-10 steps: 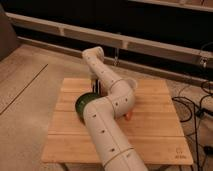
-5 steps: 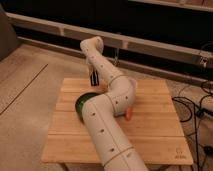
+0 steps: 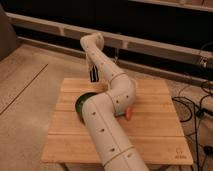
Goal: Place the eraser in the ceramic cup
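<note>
My white arm [image 3: 107,125] reaches from the bottom of the view across the wooden table [image 3: 155,132] and bends back to the left. My gripper [image 3: 92,75] hangs dark below the wrist, raised above the table's far left corner. The eraser and the ceramic cup do not show; the arm covers the middle of the table.
A wide green bowl [image 3: 81,105] sits on the table's left side, half hidden behind the arm. A small orange object [image 3: 129,114] lies just right of the arm. Cables [image 3: 192,107] trail on the floor to the right. A dark wall with a rail runs behind.
The wrist and gripper have risen and swung back to the left, from low over the bowl area to high above the table's far left corner.
</note>
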Controlling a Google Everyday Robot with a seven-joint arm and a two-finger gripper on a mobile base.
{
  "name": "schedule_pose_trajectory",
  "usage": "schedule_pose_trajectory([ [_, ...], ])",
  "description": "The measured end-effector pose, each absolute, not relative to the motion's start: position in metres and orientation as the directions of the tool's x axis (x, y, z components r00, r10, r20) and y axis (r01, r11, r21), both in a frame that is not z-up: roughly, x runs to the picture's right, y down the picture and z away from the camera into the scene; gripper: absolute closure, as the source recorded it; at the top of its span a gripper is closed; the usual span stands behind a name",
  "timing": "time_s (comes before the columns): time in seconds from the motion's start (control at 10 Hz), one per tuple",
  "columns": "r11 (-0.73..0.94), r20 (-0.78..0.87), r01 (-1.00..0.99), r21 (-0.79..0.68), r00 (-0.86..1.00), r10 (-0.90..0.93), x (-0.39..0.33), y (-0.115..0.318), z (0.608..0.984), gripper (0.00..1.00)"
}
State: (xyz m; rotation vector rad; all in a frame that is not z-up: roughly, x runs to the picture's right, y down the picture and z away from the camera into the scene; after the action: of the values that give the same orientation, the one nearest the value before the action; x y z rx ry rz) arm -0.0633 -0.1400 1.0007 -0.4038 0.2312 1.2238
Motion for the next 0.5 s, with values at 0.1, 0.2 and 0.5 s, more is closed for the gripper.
schedule_pose_trajectory([
  [0.1,0.283,-0.384,-0.943,-0.176,0.330,0.862,-0.064,-0.140,1.000,1.00],
  [0.2,0.288,-0.383,-0.941,-0.177,0.336,0.861,-0.065,-0.141,0.999,1.00],
  [0.5,0.328,-0.370,-0.925,-0.193,0.378,0.849,-0.087,-0.147,0.989,1.00],
])
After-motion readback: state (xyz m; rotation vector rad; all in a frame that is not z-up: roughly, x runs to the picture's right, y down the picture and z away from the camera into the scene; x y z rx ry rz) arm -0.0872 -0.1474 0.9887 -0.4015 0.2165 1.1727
